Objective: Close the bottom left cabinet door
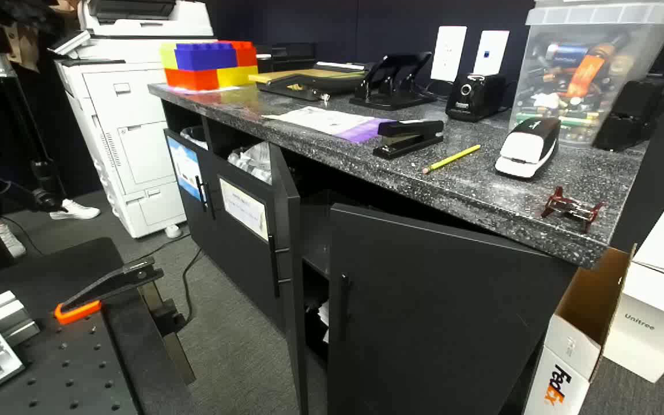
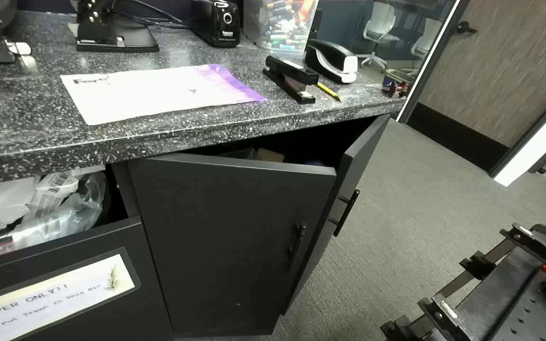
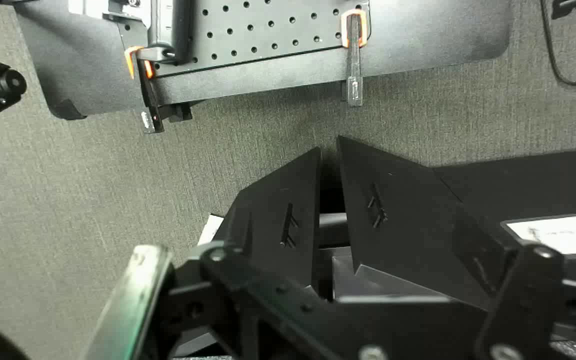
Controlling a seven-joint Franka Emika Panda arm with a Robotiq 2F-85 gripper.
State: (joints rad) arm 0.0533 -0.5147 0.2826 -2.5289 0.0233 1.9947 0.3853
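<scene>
Gripper [image 3: 375, 255] with fingers [image 3: 130, 300] spread wide

Beyond and between the fingers in the wrist view, the bottom left cabinet door [image 3: 408, 220] stands ajar: a flat, matte black rectangular panel with a slim bar handle [image 3: 378, 205]. Just beside it, a matching door [image 3: 268, 215] angles outward. Farther from the gripper lie finely ribbed carpet [image 3: 263, 130] and a perforated plate [image 3: 263, 37].

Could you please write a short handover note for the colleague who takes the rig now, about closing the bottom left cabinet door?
Gripper: looks open in the wrist view, holding nothing that can be seen.
Bottom left cabinet door: ajar, swung outward, next to the PAPER ONLY panel.
Right door: also ajar, not part of this job.
Done: closing not yet achieved.
Left to do: probably push the bottom left door's outer face until it shuts.
</scene>
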